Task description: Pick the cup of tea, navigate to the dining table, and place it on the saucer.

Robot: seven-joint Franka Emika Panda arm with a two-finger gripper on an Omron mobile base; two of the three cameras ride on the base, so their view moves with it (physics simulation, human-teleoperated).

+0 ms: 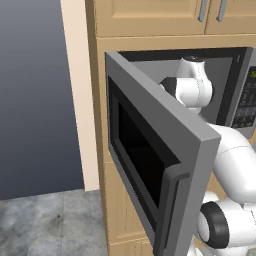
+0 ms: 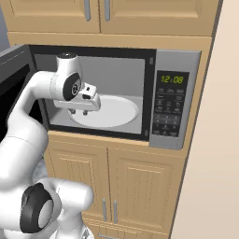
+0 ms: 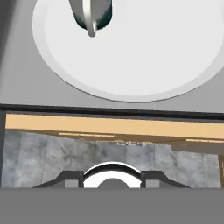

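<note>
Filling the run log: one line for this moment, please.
stage: reaching | end effector: open, empty, in front of microwave | cup of tea: on plate, ungrasped | microwave door: open

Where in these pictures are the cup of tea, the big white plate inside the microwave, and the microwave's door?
cup of tea (image 3: 92, 13), hand view, on its pale side wall above the handle.
microwave plate (image 2: 116, 112), right base view, on its bare white top.
microwave door (image 1: 150, 145), left base view, on its grey frame, swung open.
</note>
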